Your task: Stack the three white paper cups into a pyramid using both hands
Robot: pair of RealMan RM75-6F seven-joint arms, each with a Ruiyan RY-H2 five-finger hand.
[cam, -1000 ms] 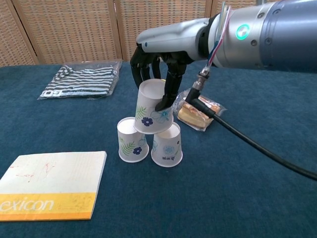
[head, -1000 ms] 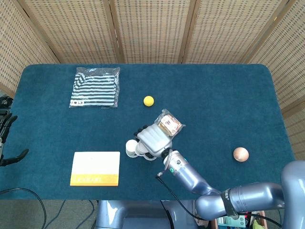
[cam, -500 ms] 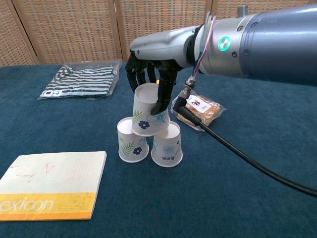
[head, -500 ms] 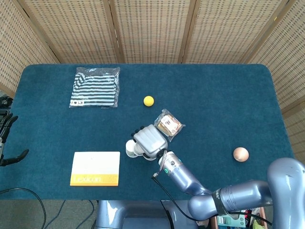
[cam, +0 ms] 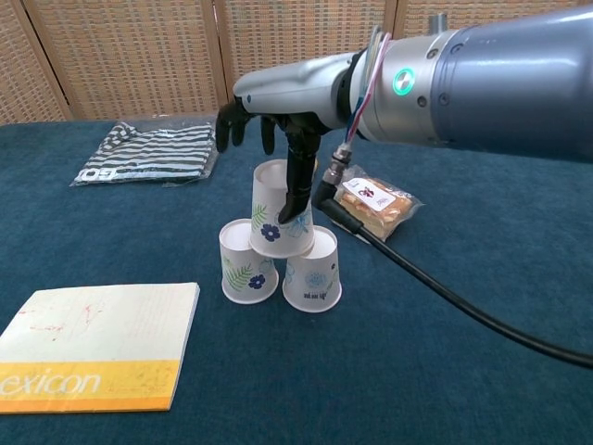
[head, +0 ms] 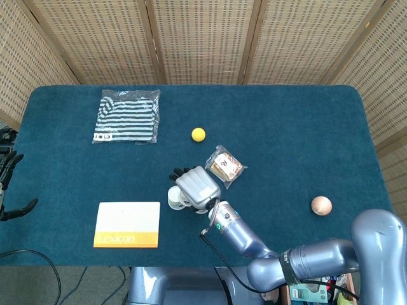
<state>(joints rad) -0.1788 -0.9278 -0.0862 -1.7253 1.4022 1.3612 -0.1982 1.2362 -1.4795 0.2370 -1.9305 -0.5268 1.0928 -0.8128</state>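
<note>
Two white flower-printed paper cups stand upside down side by side, the left cup [cam: 248, 262] and the right cup [cam: 312, 271]. A third cup [cam: 281, 209] sits upside down on top, across both. My right hand [cam: 278, 120] hovers over that top cup; its thumb [cam: 298, 185] lies against the cup's right side, and the other fingers are spread up and away to the left. From above, the right hand [head: 197, 185] covers most of the stack, and only parts of the cups show. My left hand [head: 9, 184] hangs off the table's left edge, fingers apart and holding nothing.
A yellow-and-white book [head: 127, 223] lies left of the cups. A wrapped snack [head: 224, 166] sits just right of the stack, with a yellow ball [head: 198, 134] behind it. A striped bagged cloth [head: 127, 116] is at the back left and a brown ball [head: 321, 205] at the right. A black cable [cam: 417, 278] trails from the right wrist.
The right hand carried the top cup left and down until it settled upside down on both base cups. Its fingers then lifted off and spread; only the thumb still touches. The left hand stayed put.
</note>
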